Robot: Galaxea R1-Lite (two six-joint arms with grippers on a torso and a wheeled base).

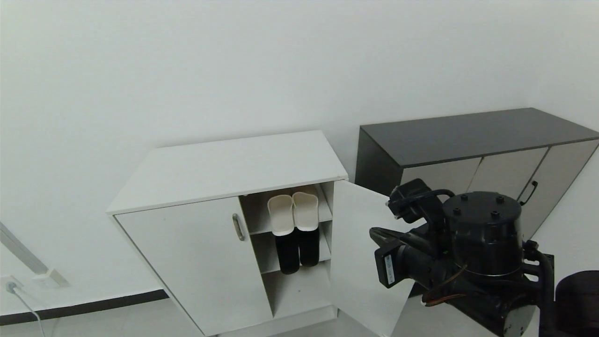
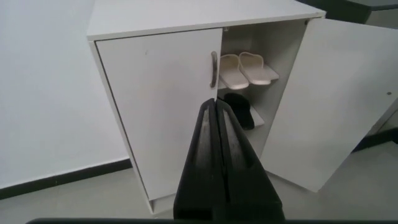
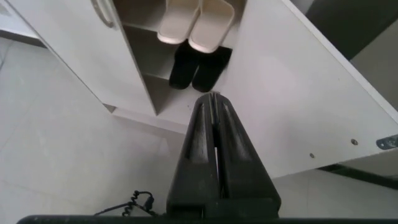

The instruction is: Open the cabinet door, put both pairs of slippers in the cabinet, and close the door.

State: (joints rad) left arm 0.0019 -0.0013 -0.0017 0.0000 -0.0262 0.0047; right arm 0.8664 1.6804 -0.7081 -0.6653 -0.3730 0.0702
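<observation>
2 white slippers, 2 black slippers lie front-to-back.

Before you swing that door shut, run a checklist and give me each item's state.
1. White slippers inside the cabinet: ok.
2. Black slippers inside, one shelf lower: ok.
3. Slipper ends clear of the open door when it swings: cannot tell.
4. Left gripper shut and empty: ok.
5. Right gripper shut and empty, close to the open door: ok.
</observation>
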